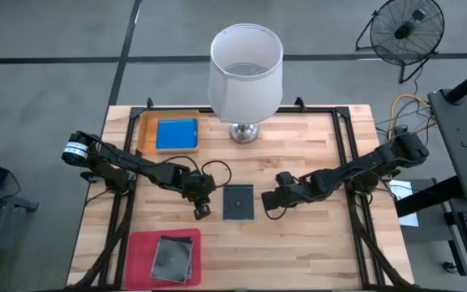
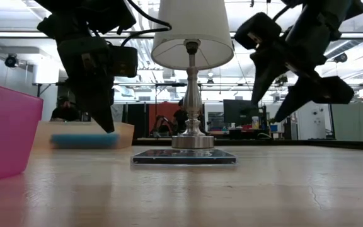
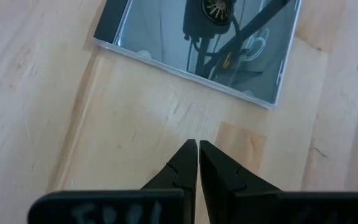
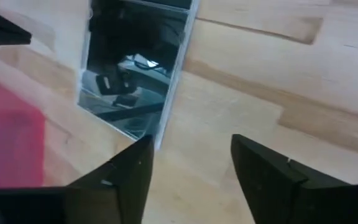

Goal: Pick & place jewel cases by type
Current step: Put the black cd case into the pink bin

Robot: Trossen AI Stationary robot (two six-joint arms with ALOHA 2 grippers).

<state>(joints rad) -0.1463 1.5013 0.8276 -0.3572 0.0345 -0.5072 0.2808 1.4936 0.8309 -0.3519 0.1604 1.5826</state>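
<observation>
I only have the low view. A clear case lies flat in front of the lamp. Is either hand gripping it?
Observer: No. From above, the dark case lies free on the table, between the left hand and the right hand.
Operator: Is the right hand open?
Observer: Yes. Its wrist view shows its fingers spread apart with nothing between them. The left hand is shut.
Operator: I only see a wall of the pink tray. What is in it?
Observer: The magenta tray holds a dark stack of cases. I cannot tell how many are in it.
</observation>
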